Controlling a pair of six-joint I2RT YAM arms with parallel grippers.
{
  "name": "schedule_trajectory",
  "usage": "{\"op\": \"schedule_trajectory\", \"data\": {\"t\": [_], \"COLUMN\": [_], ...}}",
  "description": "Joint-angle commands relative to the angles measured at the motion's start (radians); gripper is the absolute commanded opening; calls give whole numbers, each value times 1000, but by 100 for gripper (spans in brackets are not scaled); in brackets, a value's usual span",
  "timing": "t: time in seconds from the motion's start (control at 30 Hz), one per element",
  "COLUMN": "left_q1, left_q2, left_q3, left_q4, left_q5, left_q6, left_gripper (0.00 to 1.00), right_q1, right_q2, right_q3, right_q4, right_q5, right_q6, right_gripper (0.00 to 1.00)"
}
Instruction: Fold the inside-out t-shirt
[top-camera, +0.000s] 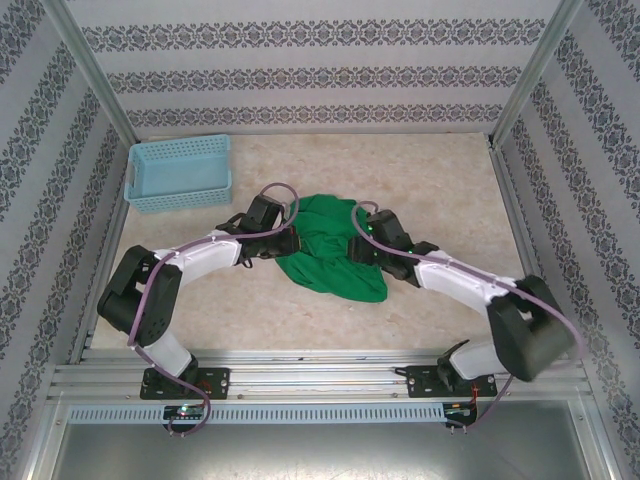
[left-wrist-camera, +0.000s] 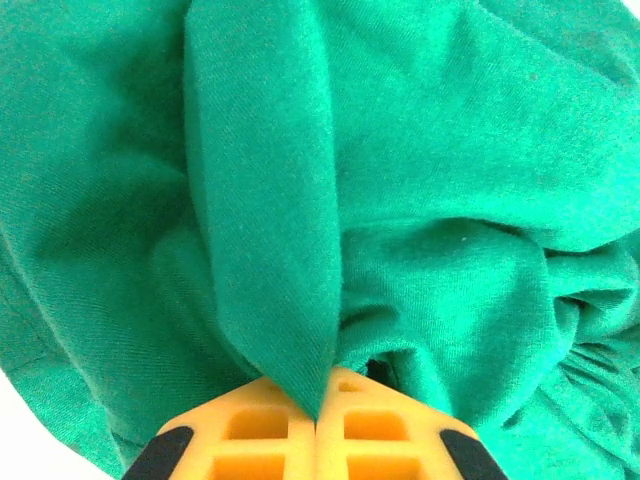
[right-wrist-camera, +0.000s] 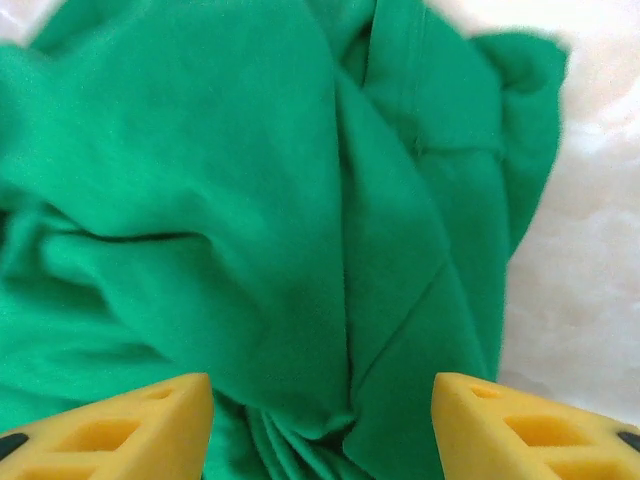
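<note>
Top view: both arms are rising from their bases at the near edge of the bench (top-camera: 420, 170), elbows bowing outward and forearms reaching inward, so the wrists are meeting the inside-out t-shirt (top-camera: 330, 250) from opposite sides. The left gripper (top-camera: 291, 243) is touching the cloth's left border. In its wrist view the left gripper (left-wrist-camera: 316, 410) is showing its jaws pressed together, pinching a raised ridge of green fabric. The right gripper (top-camera: 358, 250) is touching the right border. In its wrist view the right gripper (right-wrist-camera: 322, 400) is holding its jaws well apart, straddling a bundle of folds without clamping them. The shirt is lying as a crumpled heap at mid-bench, directly between the two grippers. Its longer extent is running far to near and drifting toward the right arm, with neither arm clearly nearer. The coming move probably depends on the right jaws closing on cloth just ahead of them. Beyond, a light blue basket (top-camera: 180, 172) is sitting at the far left, well apart.
</note>
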Motion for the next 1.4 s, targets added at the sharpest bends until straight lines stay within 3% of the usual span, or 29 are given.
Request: {"op": "schedule_trajectory", "data": {"t": [0.0, 0.1, 0.2, 0.27, 0.47, 0.63, 0.8, 0.93, 1.07, 1.27, 1.37], "left_q1": [-23, -25, -25, -21, 56, 31, -159, -289, -438, -473, -470], "left_q2": [-32, -45, -63, -70, -102, -52, -135, -244, -229, -81, -5], "left_q3": [-3, -7, -1, 14, 33, 112, 98, 17, -13, 40, 93], "left_q4": [34, 32, -10, -64, -118, -227, -250, -169, -118, -102, -114], "left_q5": [28, 19, -42, -107, -173, -247, -405, -403, -416, -526, -573], "left_q6": [17, 23, 46, 63, 70, 179, 309, 383, 463, 435, 452], "left_gripper": [0, 0, 0, 0, 0, 2, 41, 58, 73, 73, 68], "right_q1": [13, 13, 13, 13, -4, 8, 15, 15, 25, 43, 46], "right_q2": [79, 136, 117, 52, -270, -457, -545, -589, -587, -586, -602], "right_q3": [73, 124, 142, 132, -1, -168, -267, -255, -223, -214, -221], "right_q4": [29, 3, -30, -50, -51, 25, 134, 169, 170, 166, 155], "right_q5": [-32, -11, 16, 23, -113, -204, -206, -222, -250, -255, -251], "right_q6": [-20, -26, -44, -55, -12, 111, 176, 180, 172, 167, 164], "right_gripper": [56, 42, 11, 0, 0, 0, 0, 0, 0, 0, 0]}}
